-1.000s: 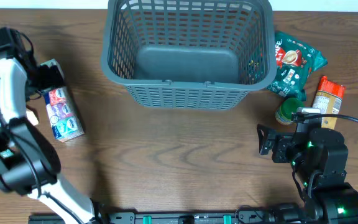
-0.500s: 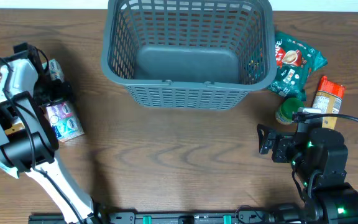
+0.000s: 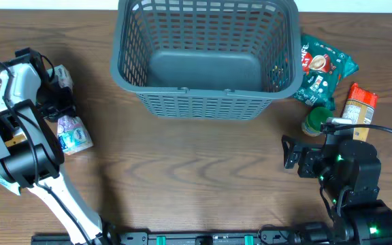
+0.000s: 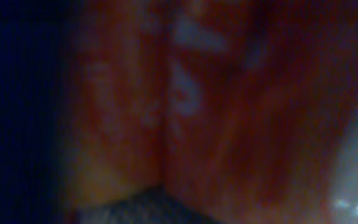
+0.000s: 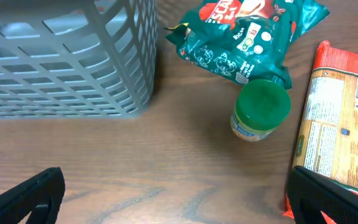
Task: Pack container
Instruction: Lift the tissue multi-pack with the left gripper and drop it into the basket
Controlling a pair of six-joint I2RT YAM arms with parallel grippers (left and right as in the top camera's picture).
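Note:
The grey slotted container [image 3: 206, 102] stands at the back middle of the table with nothing showing inside; its corner fills the upper left of the right wrist view [image 5: 61, 62]. At the far left, my left gripper [image 3: 55, 105] is down on a white, blue and red snack packet [image 3: 73, 134], which looks pinched narrow between the fingers. The left wrist view shows only a blurred red-orange surface [image 4: 216, 112] pressed close to the lens. My right gripper [image 5: 179, 205] hovers open above bare wood at the front right, with nothing between its fingers.
Right of the container lie a green coffee packet [image 3: 325, 68], a small green-lidded jar [image 3: 315, 121] and an orange packet [image 3: 359, 105]. In the right wrist view, the jar [image 5: 261, 109] lies ahead of the fingers and the orange packet [image 5: 337, 130] runs beside the right finger.
My left arm swung down onto the snack packet at the far left, then its jaws closed and the packet narrowed. The right arm has not moved.

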